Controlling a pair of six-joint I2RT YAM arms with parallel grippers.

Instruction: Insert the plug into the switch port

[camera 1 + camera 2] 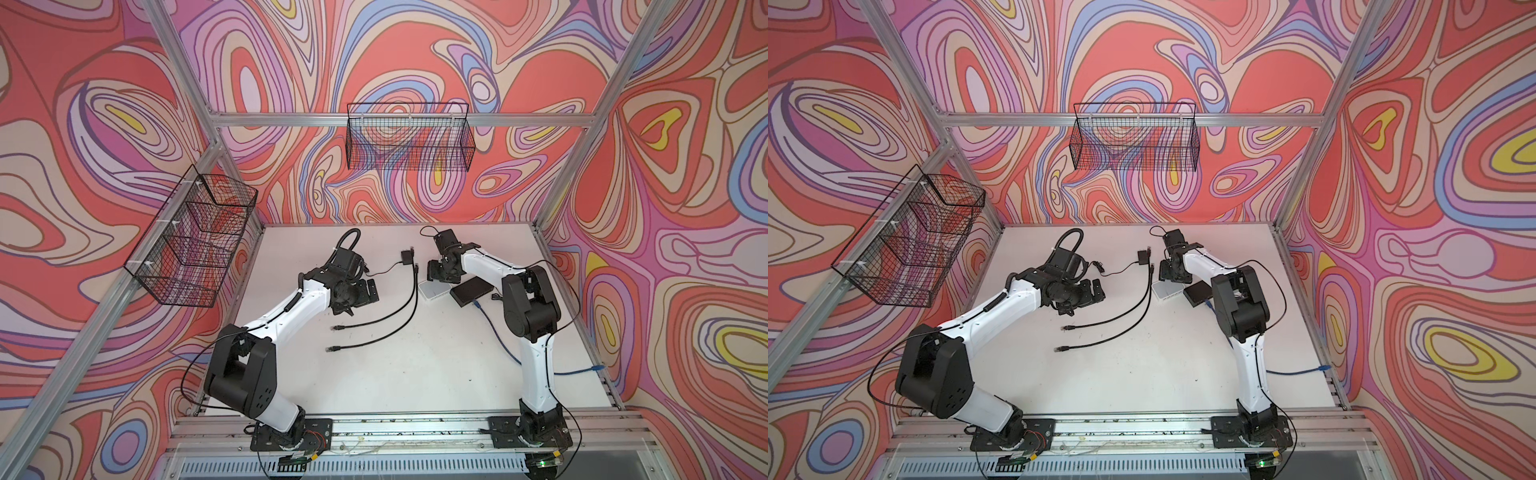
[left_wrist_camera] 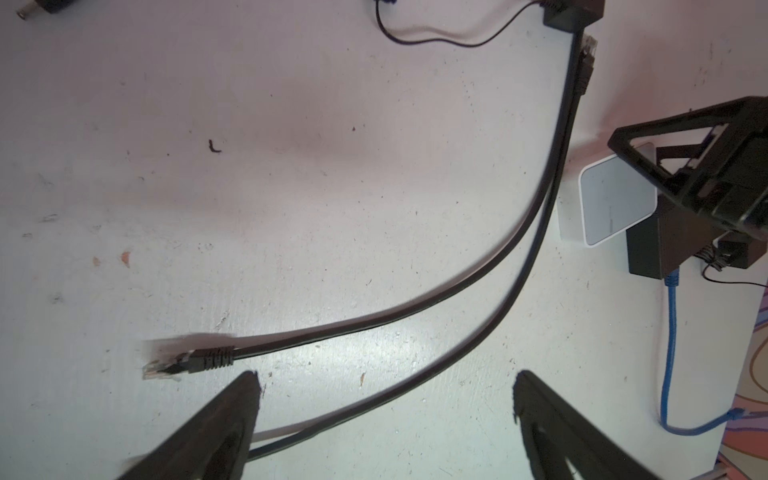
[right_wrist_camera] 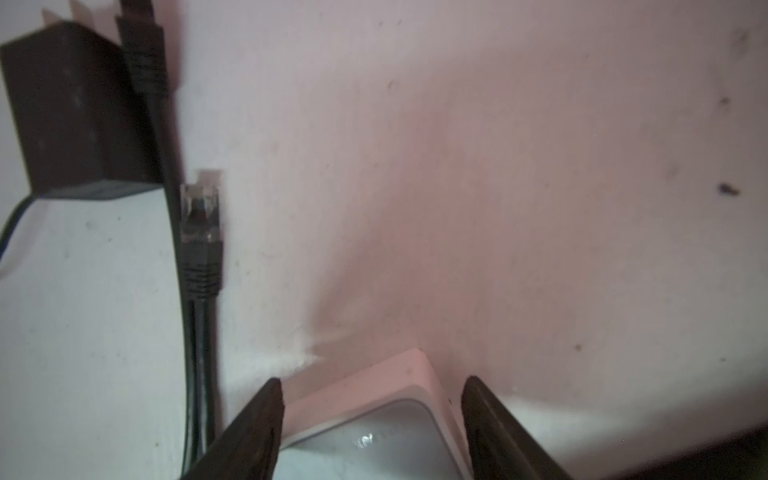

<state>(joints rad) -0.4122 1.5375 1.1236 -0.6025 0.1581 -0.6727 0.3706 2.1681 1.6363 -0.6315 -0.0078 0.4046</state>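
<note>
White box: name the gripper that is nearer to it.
Right. The right gripper sits at the white box, its open jaws flanking one corner. The left gripper hangs on the far side of the two black cables, well away from it.

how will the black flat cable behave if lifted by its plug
Probably floppy: the cable lies in a loose curve, so it would likely sag and drag. Its plug looks small, probably light and apt to twist.

left arm (image 1: 286, 307) — jaws wide apart | right arm (image 1: 482, 262) — jaws parted, angled down
</note>
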